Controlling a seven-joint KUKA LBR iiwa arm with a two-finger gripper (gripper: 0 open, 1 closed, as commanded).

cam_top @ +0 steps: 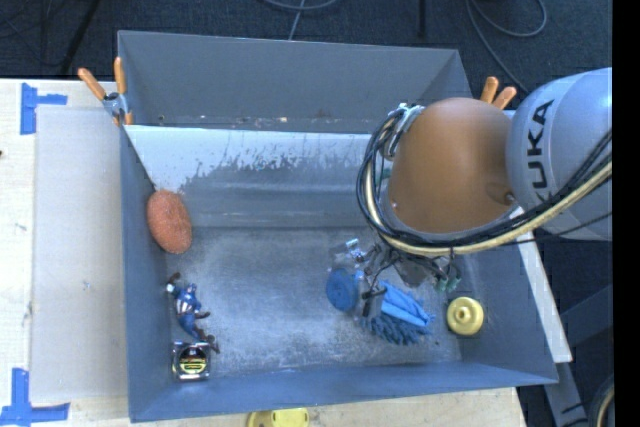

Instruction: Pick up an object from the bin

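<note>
My gripper [384, 267] hangs low at the bin's right front, under the arm's orange cover. It is right above a blue round disc-like thing [343, 291] and a blue brush with ribbed bristles [402, 315], which lie against each other on the floor. A small yellow round knob [464, 315] sits just to the right of the brush. Whether the gripper touches the blue things is hidden by its own body.
An orange-brown oval lump [170, 221] leans on the left wall. A small blue toy figure [185, 301] and a yellow-and-black tape measure [190, 361] lie in the front left corner. The arm and its cables cover the right rear of the bin.
</note>
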